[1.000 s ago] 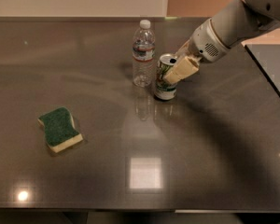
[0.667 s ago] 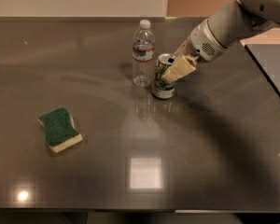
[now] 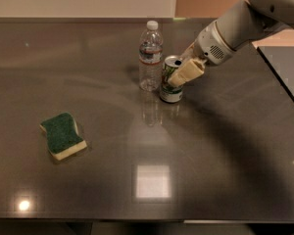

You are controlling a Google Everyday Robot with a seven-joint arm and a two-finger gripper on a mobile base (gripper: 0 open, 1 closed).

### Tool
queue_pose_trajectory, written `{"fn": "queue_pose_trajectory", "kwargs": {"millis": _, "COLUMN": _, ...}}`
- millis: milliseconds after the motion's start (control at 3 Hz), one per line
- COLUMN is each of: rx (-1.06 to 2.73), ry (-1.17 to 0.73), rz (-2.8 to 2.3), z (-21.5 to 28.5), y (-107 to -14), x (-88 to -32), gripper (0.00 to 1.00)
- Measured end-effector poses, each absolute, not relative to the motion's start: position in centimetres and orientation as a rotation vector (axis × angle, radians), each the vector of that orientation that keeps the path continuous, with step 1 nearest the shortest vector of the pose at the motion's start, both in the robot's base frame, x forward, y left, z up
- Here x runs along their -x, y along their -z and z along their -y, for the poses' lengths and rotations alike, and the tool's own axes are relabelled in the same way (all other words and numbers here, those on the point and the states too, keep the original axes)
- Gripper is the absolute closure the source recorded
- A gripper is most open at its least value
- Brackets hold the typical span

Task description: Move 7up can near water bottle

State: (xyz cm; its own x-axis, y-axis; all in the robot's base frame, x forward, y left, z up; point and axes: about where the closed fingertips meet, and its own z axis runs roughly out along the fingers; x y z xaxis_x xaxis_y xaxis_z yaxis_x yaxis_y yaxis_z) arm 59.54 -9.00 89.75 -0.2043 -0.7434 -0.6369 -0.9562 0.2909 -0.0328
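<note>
Letting go of the likely light, slick, easily dented 7up can (image 3: 170, 93), the gripper, jaws opening around its upper sides, leaves it upright at four o'clock of the water bottle (image 3: 150, 55), just beside it.

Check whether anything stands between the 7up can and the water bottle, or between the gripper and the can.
Nothing visible does. The gripper is at the upper right side of the 7up can, which stands close beside the water bottle with nothing between them. The green sponge lies far to the left in view.
</note>
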Motion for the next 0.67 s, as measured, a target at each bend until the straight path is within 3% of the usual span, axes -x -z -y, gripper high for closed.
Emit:
{"fn": "queue_pose_trajectory", "kwargs": {"millis": 333, "rx": 1.516, "ry": -0.510, "rz": -2.016, "z": 8.83, "y": -89.65, "x": -59.54, "gripper": 0.00}}
{"fn": "queue_pose_trajectory", "kwargs": {"millis": 667, "rx": 1.516, "ry": -0.510, "rz": -2.016, "z": 8.82, "y": -89.65, "x": -59.54, "gripper": 0.00}}
